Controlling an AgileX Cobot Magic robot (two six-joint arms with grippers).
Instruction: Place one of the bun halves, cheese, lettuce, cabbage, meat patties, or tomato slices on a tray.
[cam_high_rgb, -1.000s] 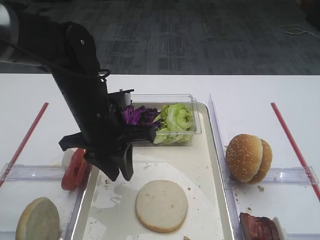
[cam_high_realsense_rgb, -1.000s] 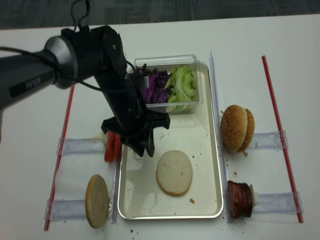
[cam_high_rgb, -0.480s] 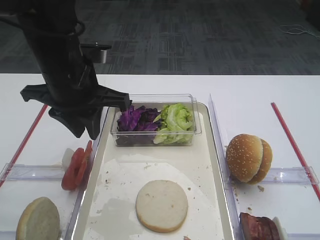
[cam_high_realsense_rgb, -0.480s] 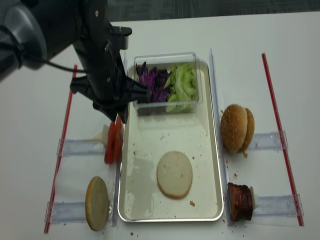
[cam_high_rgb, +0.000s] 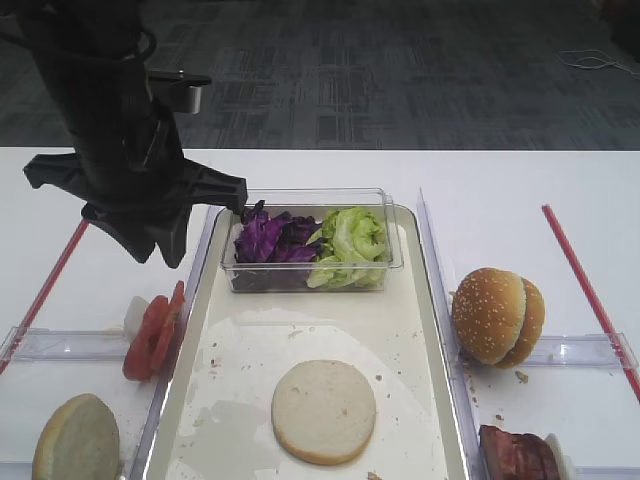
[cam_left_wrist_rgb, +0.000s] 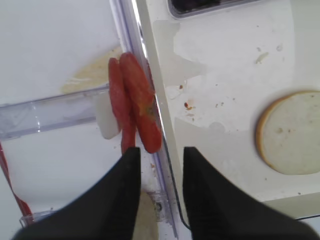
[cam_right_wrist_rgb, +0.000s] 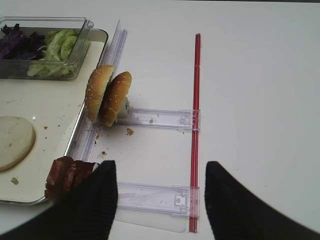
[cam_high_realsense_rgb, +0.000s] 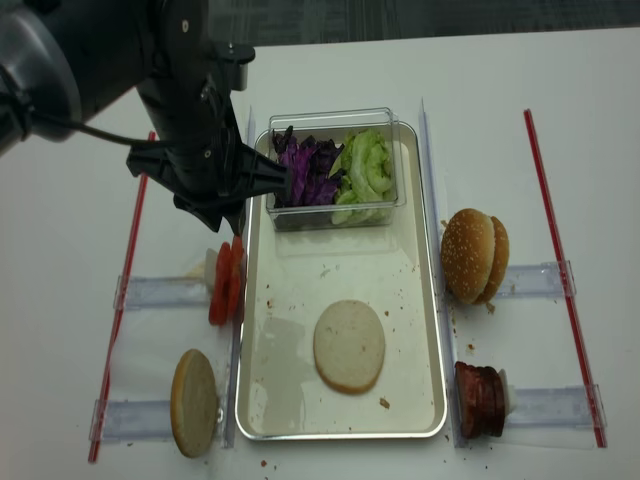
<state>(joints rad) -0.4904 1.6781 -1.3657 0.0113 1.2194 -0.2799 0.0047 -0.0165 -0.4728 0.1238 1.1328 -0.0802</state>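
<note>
The left gripper (cam_left_wrist_rgb: 159, 167), jaws slightly parted and empty, is hung above the tomato slices (cam_left_wrist_rgb: 134, 102), drawing back from the tray (cam_high_rgb: 425, 300); the right gripper (cam_right_wrist_rgb: 159, 192) is held open.

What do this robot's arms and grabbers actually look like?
The left arm is thick, glossy and rounded, with a silvery-grey section running into black casing, and a thin black cable trailing beside it. A small grey box sits by its wrist. The left gripper and right gripper each end in two broad matte black fingers with rounded tips. No lettering is readable.
</note>
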